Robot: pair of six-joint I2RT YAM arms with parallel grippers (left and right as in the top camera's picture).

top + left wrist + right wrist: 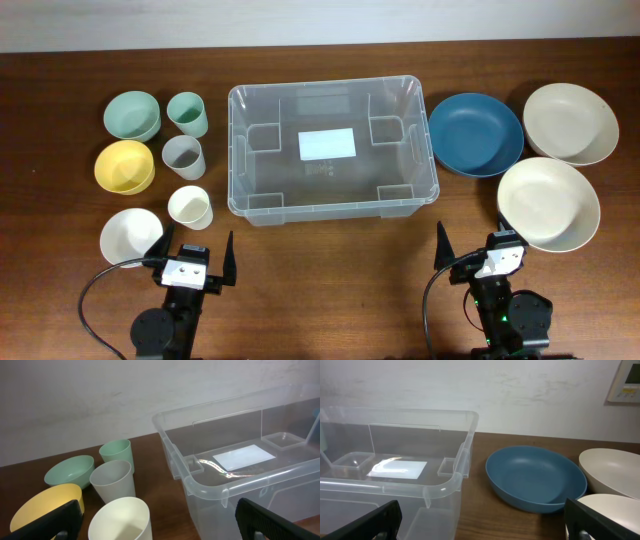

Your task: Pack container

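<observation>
A dark brown wooden table [60, 60] with a fine grain fills the view from above. At its centre, toward the far edge, sits the container [236, 150], a big rectangular bin of clear, glossy plastic with rounded corners, a thick rim and a white label [327, 144] on its base.

To its right lie three wide, shallow, matte bowls: a cream bowl [570, 122] farthest right, a second cream bowl [548, 203] nearer the front, and a dark blue bowl [475, 133] just beside the bin.

To its left is a column of three smaller, deeper bowls: a pale green bowl [132, 115], a yellow bowl [124, 166] and a small cream bowl [131, 236]. Beside them stand three upright tapered cups: a green cup [187, 113], a grey cup [183, 156] and a cream cup [190, 207].

At the near edge, the left gripper [198, 243] and the right gripper [472, 240] each have black fingers spread wide, holding nothing.
</observation>
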